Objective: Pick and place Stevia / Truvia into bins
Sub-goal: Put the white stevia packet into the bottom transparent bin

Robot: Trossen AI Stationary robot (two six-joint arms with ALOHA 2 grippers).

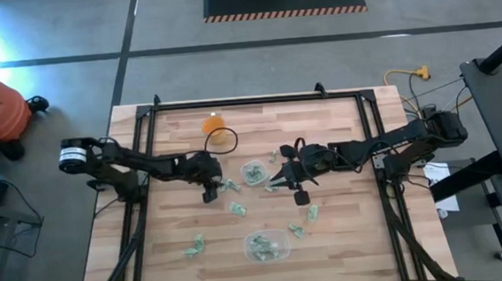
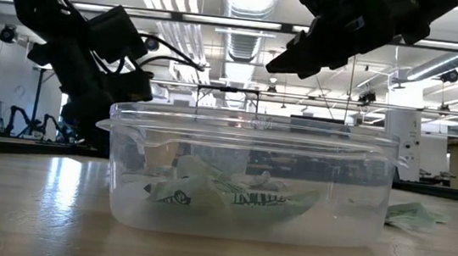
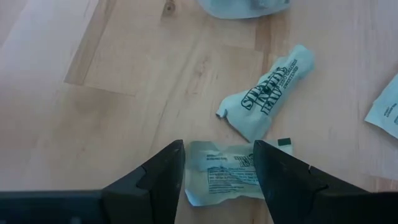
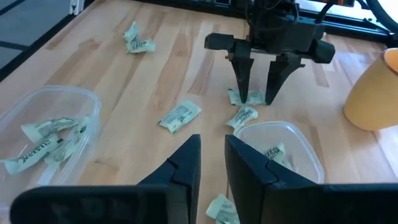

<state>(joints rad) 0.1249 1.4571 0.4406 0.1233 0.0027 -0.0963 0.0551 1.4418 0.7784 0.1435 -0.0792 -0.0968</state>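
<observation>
**Left hand straddles a sachet**

Looking down on the wooden table (image 1: 346, 231), we see both dark arms reaching in toward its middle. The larger rounded-rectangular tub (image 1: 266, 246) sits near the front edge with several Stevia sachets (image 2: 230, 198) lying inside it. The small rounded-square bin (image 1: 253, 172) stands between the two hands and also has sachets in it. An orange cup (image 1: 213, 124) stands toward the back edge, apart from both bins.

Our left hand (image 3: 217, 171) is down at the table surface, its fingers (image 3: 158, 177) spread wide on either side of one flat sachet (image 3: 227, 180), not clenched on it. A second, crumpled sachet (image 3: 267, 99) lies just beyond.

Our right hand (image 1: 276, 180) hangs just beside the small bin, above the table. Its fingers (image 4: 249, 171) stand with a narrow gap between them, and we see nothing gripped there.

More loose sachets (image 1: 195, 245) are scattered across the table around the tub.
</observation>
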